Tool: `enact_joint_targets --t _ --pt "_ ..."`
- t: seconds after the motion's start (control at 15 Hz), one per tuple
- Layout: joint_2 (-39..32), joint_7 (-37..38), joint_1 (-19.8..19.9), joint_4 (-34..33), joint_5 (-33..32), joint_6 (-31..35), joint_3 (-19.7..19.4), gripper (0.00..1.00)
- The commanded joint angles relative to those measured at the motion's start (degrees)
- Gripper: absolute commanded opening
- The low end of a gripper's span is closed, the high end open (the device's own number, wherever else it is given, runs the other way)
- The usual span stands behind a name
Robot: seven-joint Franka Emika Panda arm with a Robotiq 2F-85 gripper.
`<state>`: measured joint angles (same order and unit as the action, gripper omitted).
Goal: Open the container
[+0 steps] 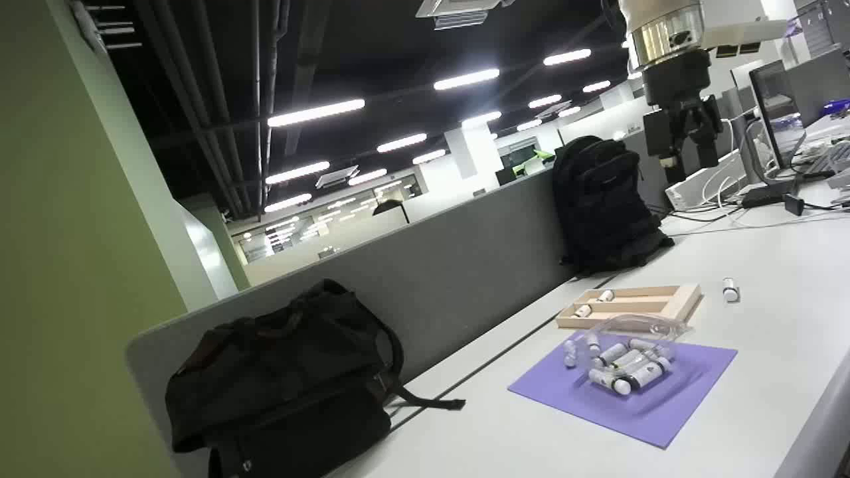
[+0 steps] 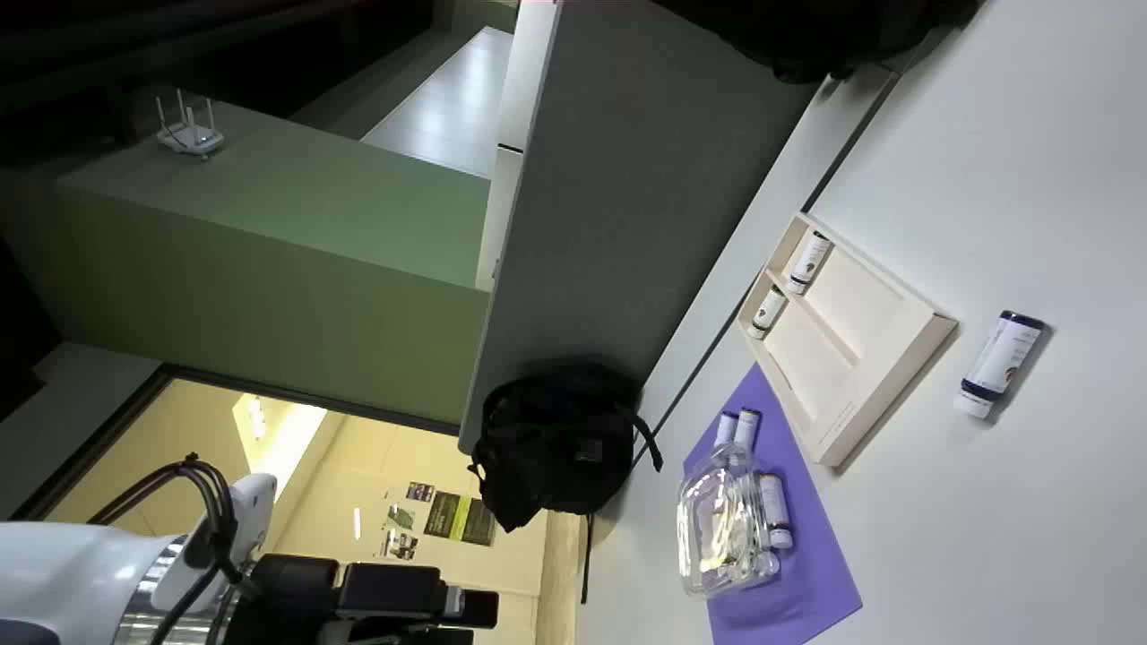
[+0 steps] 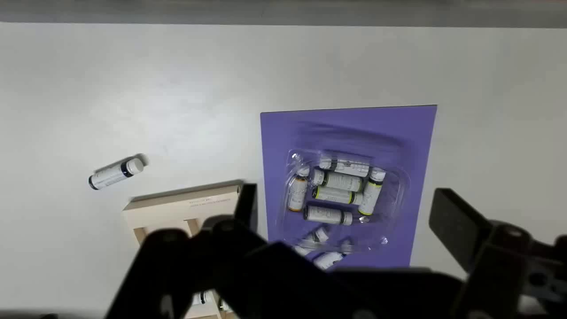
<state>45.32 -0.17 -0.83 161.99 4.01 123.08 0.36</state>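
Observation:
A low tan box (image 1: 684,304) with open compartments is on the table in both exterior views (image 2: 883,399); two small bottles lie in its far compartments. In the wrist view the box (image 3: 177,210) is at the lower left, partly hidden by a finger. The clear plastic container (image 2: 708,515) lies apart from the box on the purple mat, among several small bottles (image 3: 327,215); I cannot tell whether these lie in it or under it. My gripper (image 1: 690,162) is high above the table, open and empty, fingers wide apart in the wrist view (image 3: 345,212).
The purple mat (image 1: 690,398) lies beside the box. A loose bottle (image 3: 116,173) lies on the table (image 3: 177,88) on the box's other side. A grey partition (image 1: 478,265) runs along the back, with black bags (image 1: 285,378) and a backpack (image 1: 601,206). A monitor (image 1: 777,113) and cables stand farther along.

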Motion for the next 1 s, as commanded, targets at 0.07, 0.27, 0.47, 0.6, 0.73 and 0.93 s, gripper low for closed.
enact_joint_targets --t 0.07,0.27,0.47,0.6,0.73,0.93 --pt "-0.2 0.1 -0.1 0.1 -0.1 -0.5 -0.2 1.0" --pt "-0.7 0.1 -0.1 0.2 -0.1 -0.5 -0.2 1.0" --pt "-0.8 0.1 -0.1 0.2 -0.1 -0.5 -0.2 1.0" --pt "-0.8 0.1 -0.1 0.2 -0.1 -0.5 -0.2 1.0" --pt "-0.8 0.1 -0.1 0.2 -0.1 -0.5 -0.2 1.0" --pt "-7.5 -3.8 -0.4 -2.0 -0.6 4.1 -1.7 1.0"
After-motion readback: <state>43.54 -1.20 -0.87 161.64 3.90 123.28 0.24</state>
